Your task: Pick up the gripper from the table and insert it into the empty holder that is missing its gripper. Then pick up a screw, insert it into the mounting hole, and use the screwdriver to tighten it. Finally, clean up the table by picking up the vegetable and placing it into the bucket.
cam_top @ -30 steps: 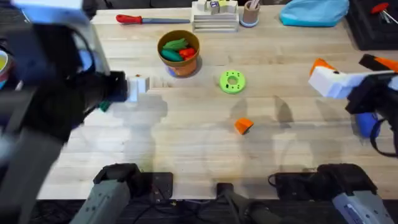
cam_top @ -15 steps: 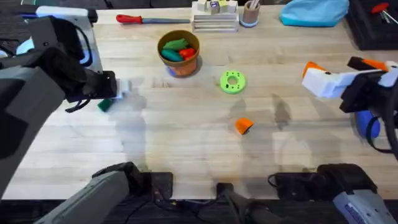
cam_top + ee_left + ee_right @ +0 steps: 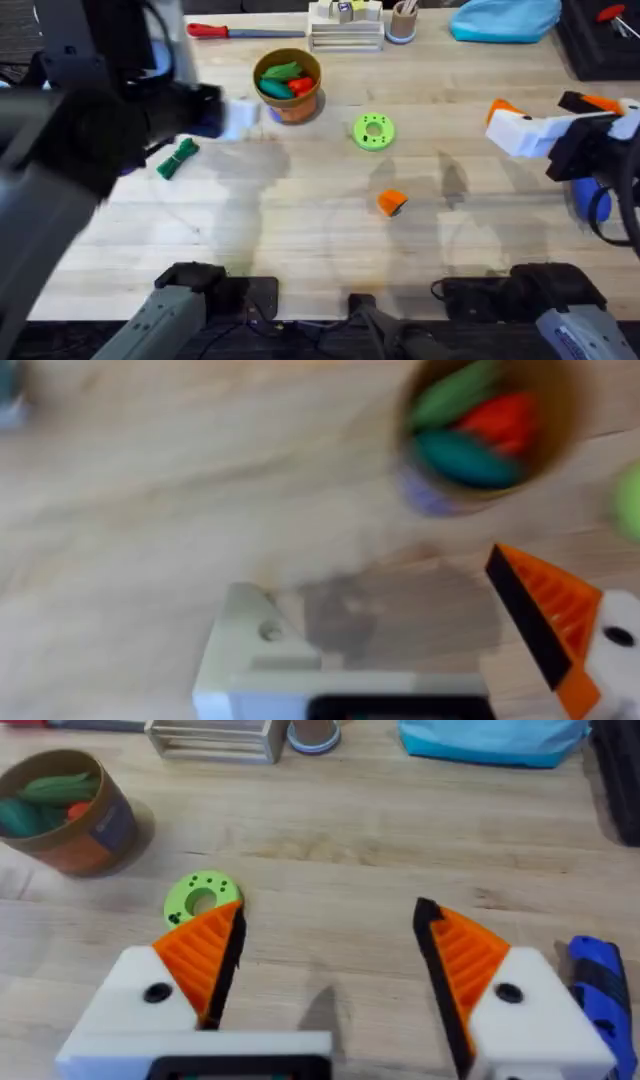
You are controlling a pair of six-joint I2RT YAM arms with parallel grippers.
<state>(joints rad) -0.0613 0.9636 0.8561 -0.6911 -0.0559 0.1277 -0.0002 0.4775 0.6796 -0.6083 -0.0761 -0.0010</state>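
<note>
The bucket (image 3: 288, 84) stands at eleven o'clock from the gripper (image 3: 391, 202); the vegetable (image 3: 177, 158) lies at eight o'clock from the bucket.

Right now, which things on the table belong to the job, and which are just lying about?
Job:
gripper
holder
screwdriver
vegetable
bucket

Lying about:
red-handled tool
green ring
cup
blue cloth
rack
</note>
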